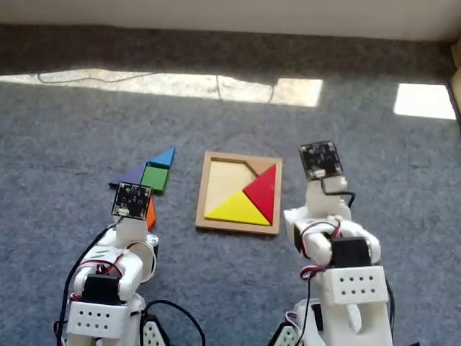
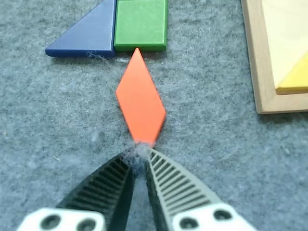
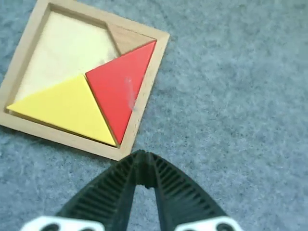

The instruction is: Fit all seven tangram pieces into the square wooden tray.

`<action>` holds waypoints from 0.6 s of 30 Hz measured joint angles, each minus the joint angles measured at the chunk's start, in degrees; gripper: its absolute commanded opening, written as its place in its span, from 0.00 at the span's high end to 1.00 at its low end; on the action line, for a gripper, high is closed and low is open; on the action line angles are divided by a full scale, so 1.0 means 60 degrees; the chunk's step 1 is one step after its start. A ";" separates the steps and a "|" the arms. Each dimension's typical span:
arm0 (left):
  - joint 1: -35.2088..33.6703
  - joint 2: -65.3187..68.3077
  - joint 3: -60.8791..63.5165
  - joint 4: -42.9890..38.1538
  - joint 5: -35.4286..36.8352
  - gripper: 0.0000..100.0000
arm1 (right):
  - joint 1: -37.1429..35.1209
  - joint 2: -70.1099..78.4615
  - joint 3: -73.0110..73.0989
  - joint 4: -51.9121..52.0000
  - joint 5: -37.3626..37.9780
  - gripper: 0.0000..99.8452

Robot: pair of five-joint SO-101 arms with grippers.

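Nearest you, left wrist view: left gripper [image 2: 140, 155], fingers pressed together, nothing between them. The tips sit at the near corner of the orange parallelogram [image 2: 140, 103]. Fluff gathers there, so you cannot tell whether they touch it.

The parallelogram lies flat on the grey carpet [image 2: 216, 168], long axis running near to far. Its far tip meets the near edge of the green square [image 2: 140, 24]. The dark blue triangle [image 2: 89, 36] is flush against the square's left side.

High view adds what that frame cuts off: a light blue triangle [image 1: 164, 156] at the square's far right corner. Here the left arm [image 1: 133, 209] covers all but a sliver of orange. This loose group lies left of the tray [image 3: 146, 82].

Right wrist view: right gripper [image 3: 143, 163], fingers closed on nothing, over carpet just beside the tray's near right rim. Inside, the red triangle [image 3: 120, 86] lies on the right and the yellow triangle [image 3: 62, 106] on the near side, edges touching.

Pale remainder and a brown wedge at the far edge: piece or bare floor, unclear.
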 measured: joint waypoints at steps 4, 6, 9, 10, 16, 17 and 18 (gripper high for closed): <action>0.0000 0.0000 0.0000 0.0000 0.0000 0.99 | 0.0059 -0.1626 0.1260 0.0000 -0.0821 0.99; 0.0000 0.0000 0.0000 0.0000 0.0000 0.99 | 0.0132 -0.2374 0.1846 0.0000 -0.1070 0.99; 0.0000 0.0000 0.0000 0.0000 0.0000 0.99 | 0.0073 -0.3546 0.2799 0.0015 -0.1201 0.99; 0.0000 0.0000 0.0000 0.0000 0.0000 0.99 | 0.0073 -0.3941 0.3106 0.0015 -0.1201 0.99; 0.0000 0.0000 0.0000 0.0000 0.0000 0.99 | 0.0264 -0.6344 0.5084 0.0015 -0.1260 0.99; 0.0000 0.0000 0.0000 0.0000 0.0000 0.99 | 0.0278 -0.6462 0.5260 0.0015 -0.1260 0.99; 0.0000 0.0000 0.0000 0.0000 0.0000 0.99 | 0.0278 -0.6549 0.5289 0.0015 -0.1260 0.99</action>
